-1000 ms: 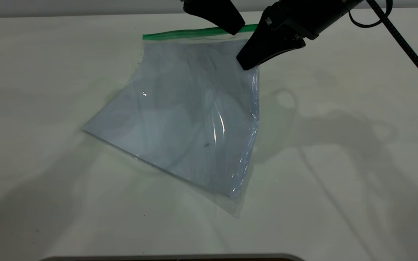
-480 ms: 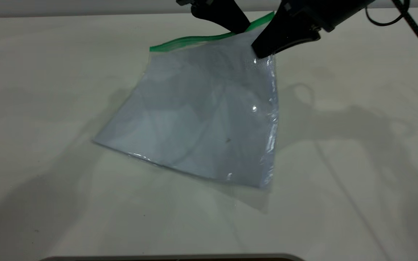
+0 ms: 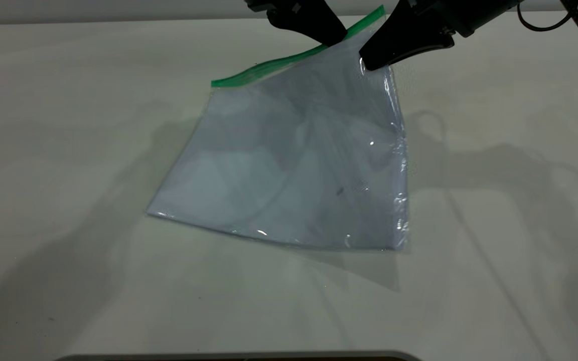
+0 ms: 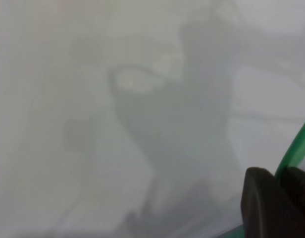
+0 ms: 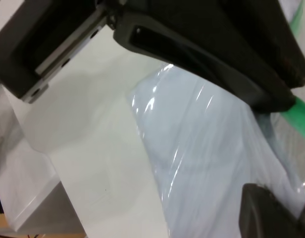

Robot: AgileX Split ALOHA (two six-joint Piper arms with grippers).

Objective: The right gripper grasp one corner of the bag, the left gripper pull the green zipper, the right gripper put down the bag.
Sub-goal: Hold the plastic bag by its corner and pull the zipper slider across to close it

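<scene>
The bag (image 3: pixel 294 165) is a clear sleeve with bluish-white sheets inside. Its far right corner is raised off the white table (image 3: pixel 68 150) and the right part of its near edge hangs above it. The right gripper (image 3: pixel 368 62) is shut on that raised corner, just below the end of the green strip (image 3: pixel 269 67). In the right wrist view the bag (image 5: pixel 207 168) lies between the gripper's dark fingers (image 5: pixel 266 213). The left gripper (image 3: pixel 333 41) sits on the strip near the same corner. In the left wrist view the green strip (image 4: pixel 296 148) runs between its closed fingers (image 4: pixel 261 208). The slider tab is hidden.
The bag's free end of the green strip (image 3: pixel 216 81) points toward the table's left. Both arms crowd the far right of the table. A dark rounded edge (image 3: pixel 239 357) lines the near side. Arm shadows fall on the table at the right.
Both grippers have moved up and to the right with the bag's corner. The bag has swung and slid to the right, and its green strip now slopes up steeply.
</scene>
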